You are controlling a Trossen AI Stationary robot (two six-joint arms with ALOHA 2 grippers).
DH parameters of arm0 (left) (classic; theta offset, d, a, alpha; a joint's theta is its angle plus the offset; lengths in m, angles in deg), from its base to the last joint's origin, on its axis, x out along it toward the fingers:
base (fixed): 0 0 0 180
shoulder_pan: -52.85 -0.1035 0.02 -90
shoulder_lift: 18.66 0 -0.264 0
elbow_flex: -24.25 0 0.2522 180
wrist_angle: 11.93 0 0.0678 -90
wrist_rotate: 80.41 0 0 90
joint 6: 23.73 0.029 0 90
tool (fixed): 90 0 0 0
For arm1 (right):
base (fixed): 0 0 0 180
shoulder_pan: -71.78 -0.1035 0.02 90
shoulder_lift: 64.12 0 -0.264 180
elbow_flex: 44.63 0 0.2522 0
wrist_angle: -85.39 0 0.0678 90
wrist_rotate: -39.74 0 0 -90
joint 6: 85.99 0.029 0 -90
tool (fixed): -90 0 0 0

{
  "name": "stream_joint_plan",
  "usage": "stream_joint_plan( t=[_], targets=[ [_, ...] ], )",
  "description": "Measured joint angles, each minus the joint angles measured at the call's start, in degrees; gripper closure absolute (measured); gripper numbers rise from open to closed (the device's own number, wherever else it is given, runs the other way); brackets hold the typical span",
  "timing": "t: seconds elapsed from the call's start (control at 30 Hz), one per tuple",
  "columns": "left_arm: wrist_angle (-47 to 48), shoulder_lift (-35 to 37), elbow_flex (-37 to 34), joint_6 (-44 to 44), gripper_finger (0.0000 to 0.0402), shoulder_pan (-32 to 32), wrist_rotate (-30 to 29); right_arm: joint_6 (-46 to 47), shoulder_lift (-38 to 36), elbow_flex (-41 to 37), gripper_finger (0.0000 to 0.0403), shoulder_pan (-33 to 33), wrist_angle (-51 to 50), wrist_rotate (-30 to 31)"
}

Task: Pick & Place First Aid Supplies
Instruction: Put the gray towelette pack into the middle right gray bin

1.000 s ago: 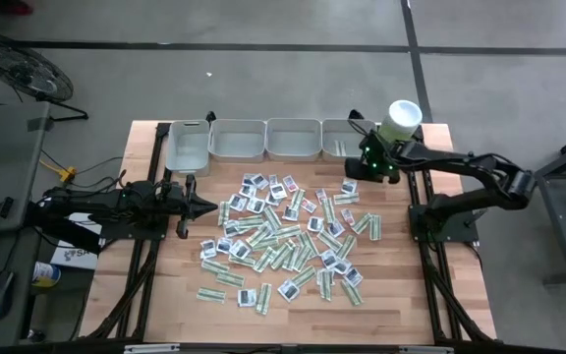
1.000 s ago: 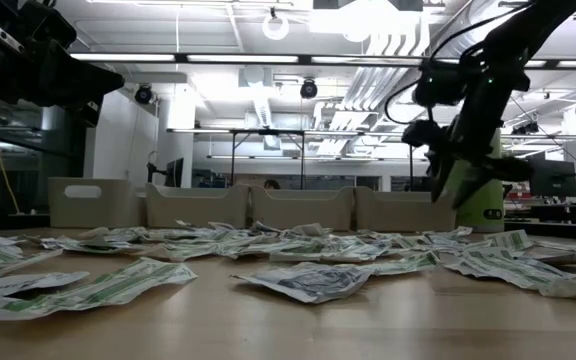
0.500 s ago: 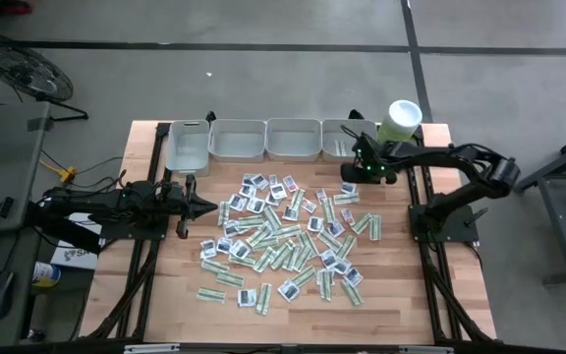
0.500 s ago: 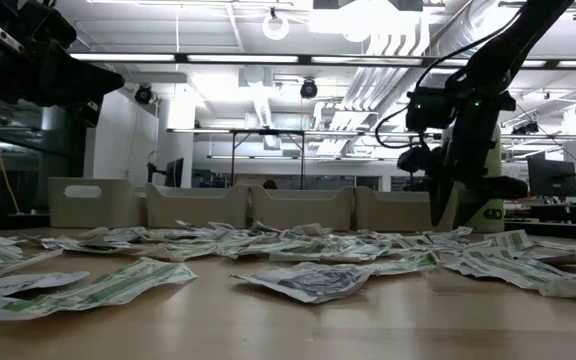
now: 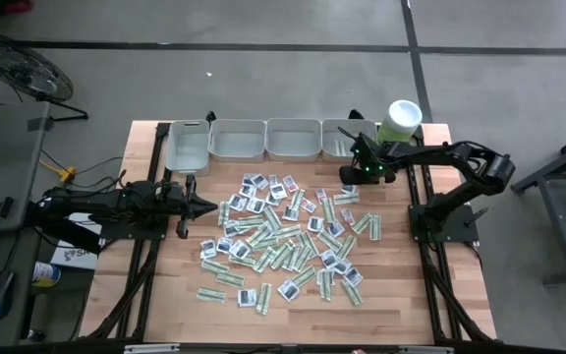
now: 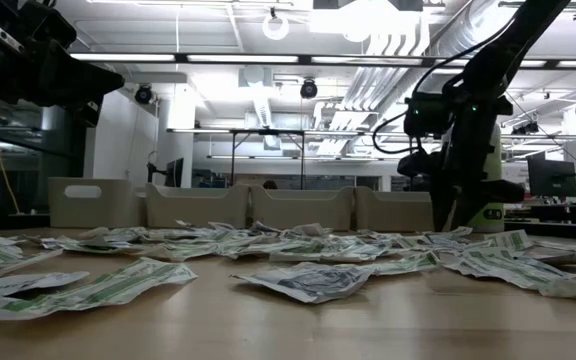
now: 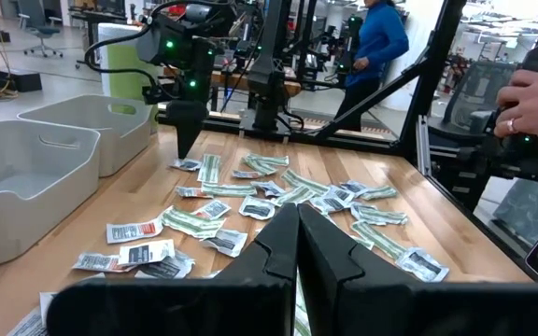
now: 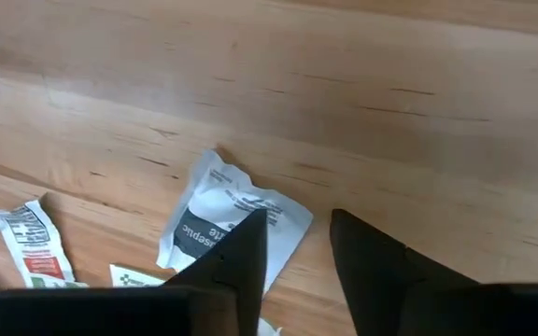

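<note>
The right gripper (image 5: 350,173) descends over a white sachet (image 8: 232,220) at the pile's two o'clock edge, fingers parted astride its corner, apparently to pinch it. First aid supplies (image 5: 283,236) litter the bench (image 5: 145,295); the left gripper (image 5: 207,206) waits closed at nine o'clock.

Worktop (image 5: 165,295) was matt pale wood; sachets (image 5: 283,236) crinkled glossy paper-foil; trays (image 5: 237,141) smooth grey plastic.

On the high view, the print on the first aid supplies (image 5: 283,241) is too small to read. The right end effector (image 8: 295,245) covers one edge of a white sachet (image 8: 224,219). A person (image 7: 374,42) beyond the bench is cut off by the picture's top edge.
</note>
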Motion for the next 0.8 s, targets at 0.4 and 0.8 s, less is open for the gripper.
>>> stream_joint_plan(
  t=[0.4, 0.8],
  targets=[
    [0.0, 0.0, 0.0, 0.0, 0.0401, 0.0, 0.0, -0.2, 1.6, -0.1, 0.0384, 0.0, 0.7, 0.3],
    [0.0, 0.0, 0.0, 0.0, 0.0401, 0.0, 0.0, -0.2, -0.9, -0.3, 0.0402, -0.1, 3.3, -1.0]
  ],
)
